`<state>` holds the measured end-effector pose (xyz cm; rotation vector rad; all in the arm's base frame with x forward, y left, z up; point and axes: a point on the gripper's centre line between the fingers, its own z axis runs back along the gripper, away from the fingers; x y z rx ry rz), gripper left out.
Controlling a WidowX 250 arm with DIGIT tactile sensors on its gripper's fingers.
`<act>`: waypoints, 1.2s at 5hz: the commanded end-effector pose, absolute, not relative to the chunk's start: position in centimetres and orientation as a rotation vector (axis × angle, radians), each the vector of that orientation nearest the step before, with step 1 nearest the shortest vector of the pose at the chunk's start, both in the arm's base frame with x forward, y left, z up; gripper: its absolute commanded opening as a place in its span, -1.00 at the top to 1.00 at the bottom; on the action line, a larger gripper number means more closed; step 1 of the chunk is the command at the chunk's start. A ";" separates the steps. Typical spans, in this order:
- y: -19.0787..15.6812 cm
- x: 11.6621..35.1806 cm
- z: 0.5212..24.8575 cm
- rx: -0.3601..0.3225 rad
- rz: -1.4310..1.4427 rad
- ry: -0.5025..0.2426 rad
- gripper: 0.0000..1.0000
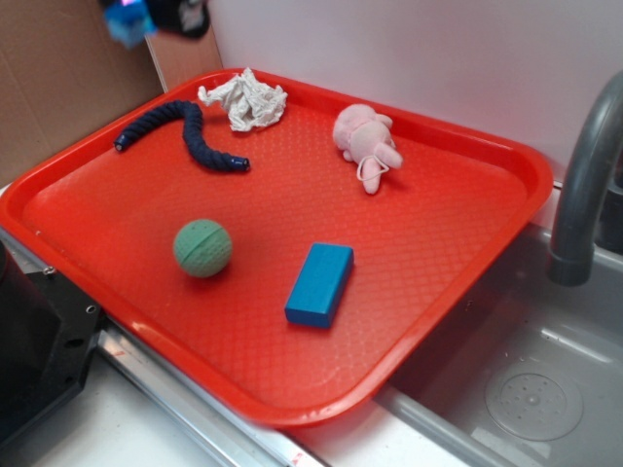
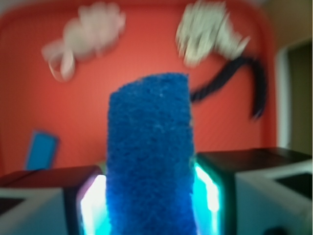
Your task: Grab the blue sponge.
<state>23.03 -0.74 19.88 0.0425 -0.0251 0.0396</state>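
The blue sponge (image 2: 149, 156), fuzzy and royal blue, stands on end between my jaws in the wrist view, filling the middle of the frame. My gripper (image 2: 150, 205) is shut on it, both glowing pads pressed to its sides. In the exterior view the gripper (image 1: 146, 15) is high at the top left, above the tray's far corner, blurred, with the blue sponge (image 1: 128, 19) in it. It hangs well above the red tray (image 1: 467, 282).
On the tray lie a smooth blue block (image 1: 320, 283), a green ball (image 1: 202, 247), a dark blue rope (image 1: 200, 136), a crumpled white cloth (image 1: 245, 100) and a pink plush toy (image 1: 365, 139). A sink (image 1: 531, 389) and grey faucet (image 1: 584, 185) are at the right.
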 end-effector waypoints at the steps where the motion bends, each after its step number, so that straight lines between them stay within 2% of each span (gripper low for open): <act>1: -1.2 26.2 23.6 0.118 0.041 -0.096 1.00; 2: -0.9 26.0 23.1 0.111 0.049 -0.095 1.00; 3: -0.5 23.6 21.4 0.085 0.044 -0.092 1.00; 4: -0.5 22.8 20.5 0.054 0.038 -0.088 1.00; 5: 0.8 21.7 19.3 0.062 0.074 -0.058 1.00; 6: 1.0 20.6 19.3 0.064 0.095 -0.070 1.00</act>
